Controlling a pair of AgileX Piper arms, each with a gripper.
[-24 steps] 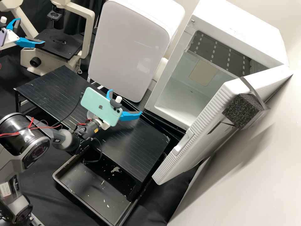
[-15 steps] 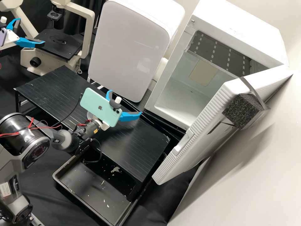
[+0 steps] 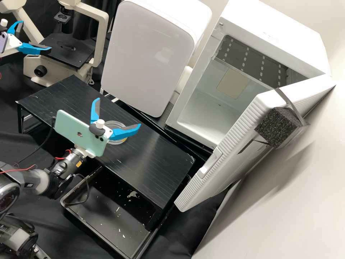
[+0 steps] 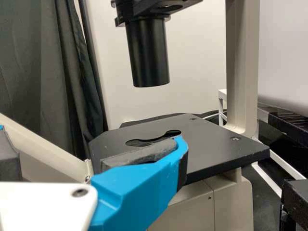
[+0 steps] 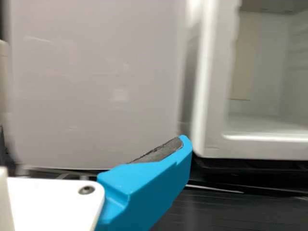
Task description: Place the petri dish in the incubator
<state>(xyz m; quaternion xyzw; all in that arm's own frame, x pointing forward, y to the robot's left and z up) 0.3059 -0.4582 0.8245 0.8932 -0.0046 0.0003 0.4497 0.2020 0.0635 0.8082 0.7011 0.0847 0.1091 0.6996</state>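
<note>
In the high view the petri dish (image 3: 120,141), clear and round, lies on the black stand (image 3: 158,154), partly covered from sight by my right gripper (image 3: 118,113). That gripper is open, its two blue fingers spread over the dish's outline; they are well above the dish. The white incubator (image 3: 201,126) stands with its door open at the upper right. At the far left my left gripper (image 3: 36,37) is open beside the microscope. In the left wrist view my left gripper (image 4: 94,149) is near the microscope stage. My right gripper (image 5: 96,156) faces the incubator (image 5: 207,96) in the right wrist view.
The microscope (image 3: 68,50) stands at the back left, a closed white cabinet (image 3: 147,57) beside the incubator. The open door (image 3: 230,162) slants toward the front right, with a black foam block (image 3: 276,126) on it. A black tray (image 3: 97,216) lies below the stand.
My right gripper has moved left in the high view, away from the incubator, and more of the petri dish shows. The left gripper has stayed where it was.
</note>
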